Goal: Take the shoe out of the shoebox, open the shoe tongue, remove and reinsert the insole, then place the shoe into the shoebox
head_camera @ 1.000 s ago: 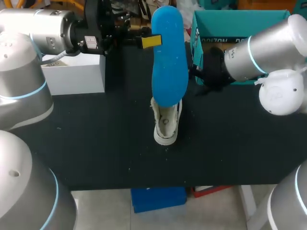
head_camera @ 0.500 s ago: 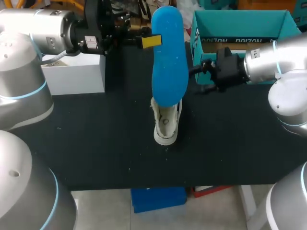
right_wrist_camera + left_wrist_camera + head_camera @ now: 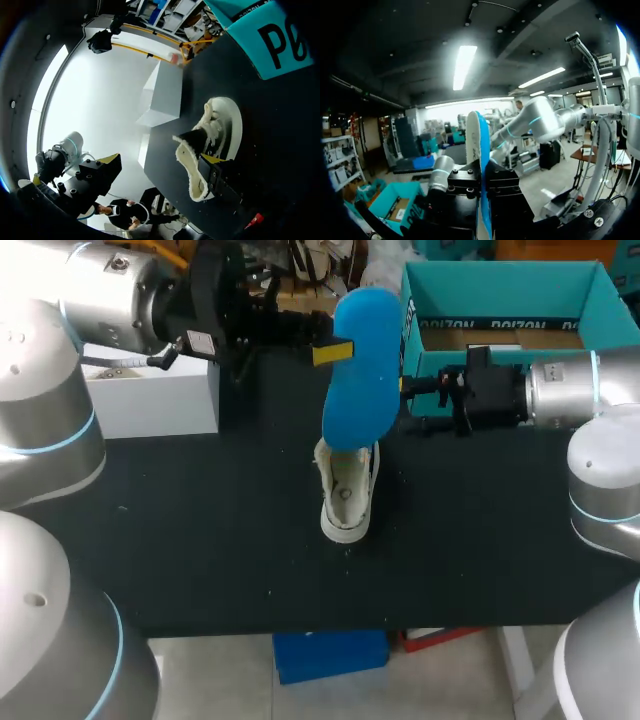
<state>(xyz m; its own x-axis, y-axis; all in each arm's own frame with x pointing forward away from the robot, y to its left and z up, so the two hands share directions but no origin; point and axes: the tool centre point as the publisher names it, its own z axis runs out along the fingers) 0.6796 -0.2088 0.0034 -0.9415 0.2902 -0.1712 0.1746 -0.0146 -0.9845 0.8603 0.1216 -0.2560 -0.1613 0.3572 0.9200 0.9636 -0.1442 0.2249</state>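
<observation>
Over one shoe (image 3: 345,495), one blue insole (image 3: 362,365)

The left arm (image 3: 110,300) stretches in level from its side, and the left gripper (image 3: 333,352) pinches the blue insole (image 3: 362,380) from both sides. The right arm (image 3: 570,395) lies level too, with the right gripper (image 3: 410,388) pointing across, well below its partner.

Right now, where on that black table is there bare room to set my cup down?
The table nearest the robot, either side of the shoe, is bare. Crowded: the far middle, where the left arm holds the blue insole up, the right arm below it, between white box and shoebox.
</observation>
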